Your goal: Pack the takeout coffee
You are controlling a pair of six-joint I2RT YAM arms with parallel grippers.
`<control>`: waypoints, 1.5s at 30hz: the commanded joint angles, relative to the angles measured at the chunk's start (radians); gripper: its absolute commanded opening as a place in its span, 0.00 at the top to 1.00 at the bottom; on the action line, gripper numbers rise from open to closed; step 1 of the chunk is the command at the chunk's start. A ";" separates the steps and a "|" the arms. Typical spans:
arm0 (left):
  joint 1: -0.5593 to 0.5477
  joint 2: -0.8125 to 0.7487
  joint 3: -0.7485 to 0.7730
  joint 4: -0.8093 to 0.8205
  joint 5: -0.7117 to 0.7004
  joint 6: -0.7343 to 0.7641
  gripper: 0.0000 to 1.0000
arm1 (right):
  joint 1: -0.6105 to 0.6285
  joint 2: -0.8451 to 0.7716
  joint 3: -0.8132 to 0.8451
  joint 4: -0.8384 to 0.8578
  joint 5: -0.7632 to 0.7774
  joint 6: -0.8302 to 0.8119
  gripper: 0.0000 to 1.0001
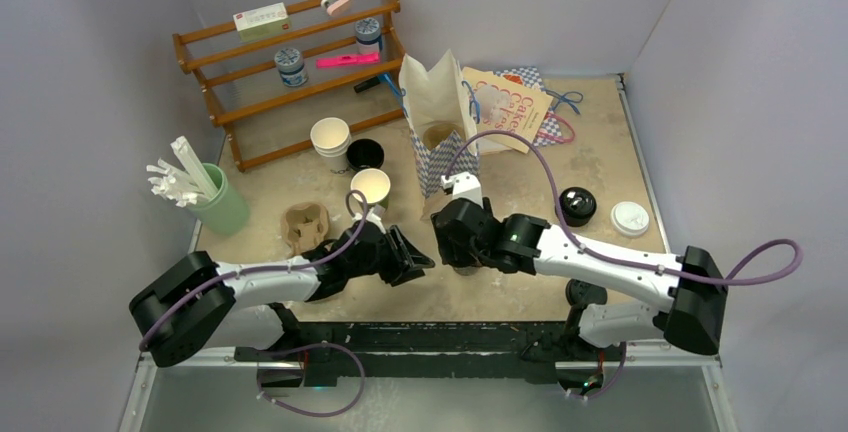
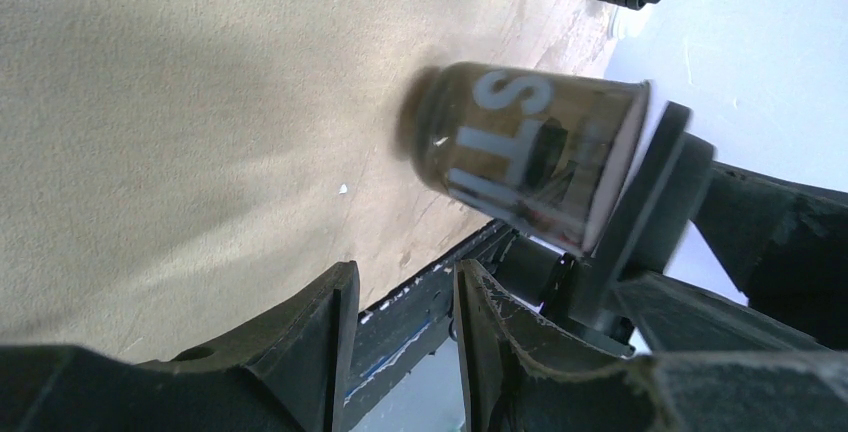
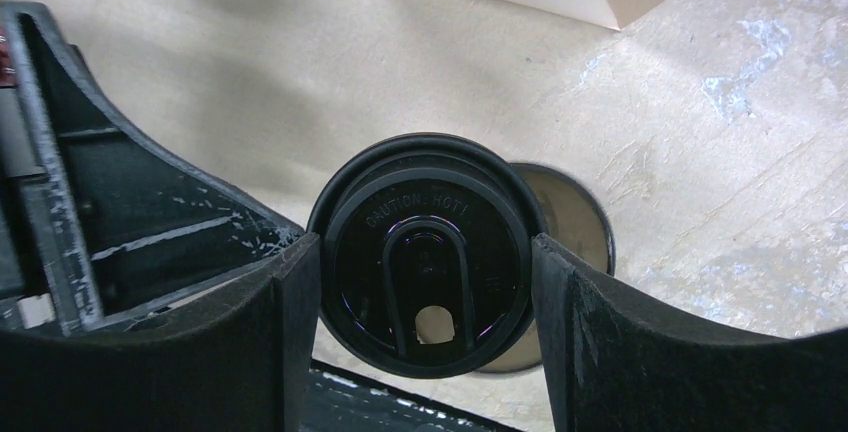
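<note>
The right pincer (image 3: 425, 287) clasps only the loose black lid, above the open takeout coffee (image 3: 430, 252) at the counter's (image 1: 520, 287) near middle. The left pincer (image 2: 405, 287), narrowly parted and empty, sits just beside and could knock it. The paper bag (image 1: 437, 122) looks narrow-mouthed.

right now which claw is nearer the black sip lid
Right. The right claw has a finger on each side of the black sip lid; the left claw is open, off to one side, not touching it.
</note>
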 commanded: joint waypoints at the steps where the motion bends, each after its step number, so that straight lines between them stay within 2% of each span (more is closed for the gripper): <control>1: 0.005 0.010 0.039 0.011 0.003 0.032 0.59 | 0.006 0.025 0.021 -0.008 0.014 -0.009 0.48; 6: 0.005 0.025 0.062 0.021 0.003 0.051 0.59 | 0.005 -0.008 -0.002 0.019 0.039 -0.035 0.48; 16: 0.006 0.040 0.109 -0.017 0.003 0.099 0.59 | 0.005 -0.071 0.019 -0.046 0.036 -0.025 0.49; 24: 0.004 0.055 0.119 -0.003 0.019 0.105 0.60 | 0.005 -0.160 -0.101 -0.003 0.004 0.015 0.48; 45: 0.004 0.068 0.127 -0.009 0.058 0.119 0.61 | 0.004 -0.098 -0.118 0.004 -0.036 0.034 0.48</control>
